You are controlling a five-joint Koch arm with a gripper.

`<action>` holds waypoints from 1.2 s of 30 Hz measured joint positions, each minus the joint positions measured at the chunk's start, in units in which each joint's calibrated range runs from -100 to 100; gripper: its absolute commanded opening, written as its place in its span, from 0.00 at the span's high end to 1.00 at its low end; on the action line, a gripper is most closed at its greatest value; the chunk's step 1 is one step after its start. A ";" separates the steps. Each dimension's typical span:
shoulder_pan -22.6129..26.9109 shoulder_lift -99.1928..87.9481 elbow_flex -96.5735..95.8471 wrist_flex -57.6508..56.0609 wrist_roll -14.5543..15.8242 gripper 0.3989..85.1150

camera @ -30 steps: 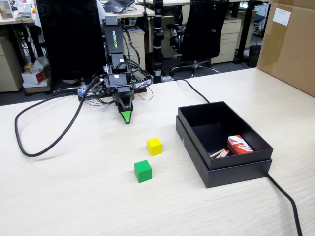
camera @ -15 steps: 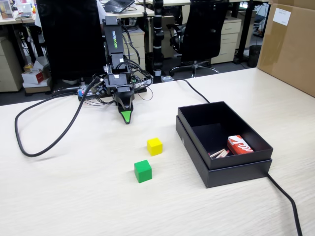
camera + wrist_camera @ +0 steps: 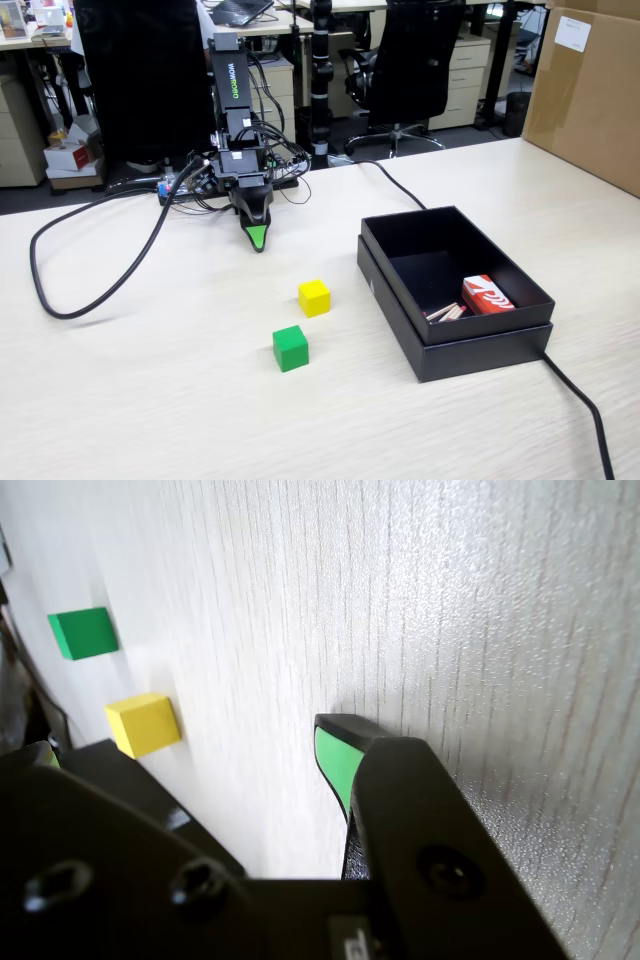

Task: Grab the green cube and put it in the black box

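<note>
Fixed view: small matte green cube [image 3: 290, 348], no long axis, flat on table beyond yellow cube [image 3: 314, 297] from green-tipped gripper [image 3: 258, 240], jaw gap unreadable, nothing held; shallow matte-black box [image 3: 405, 325] holds red-and-white packet [image 3: 487, 295].

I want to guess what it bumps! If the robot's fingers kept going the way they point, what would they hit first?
Probably just the bare table. The gripper points down at it, tip close above. Both cubes lie farther off.
</note>
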 measured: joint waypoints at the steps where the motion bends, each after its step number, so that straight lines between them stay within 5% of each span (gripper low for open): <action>1: 0.00 0.00 0.00 0.00 0.00 0.42; 15: -1.03 0.52 2.37 -1.55 0.00 0.42; 22: -1.51 10.10 22.55 -28.42 -0.29 0.44; 36: -0.98 49.97 75.49 -50.41 0.98 0.44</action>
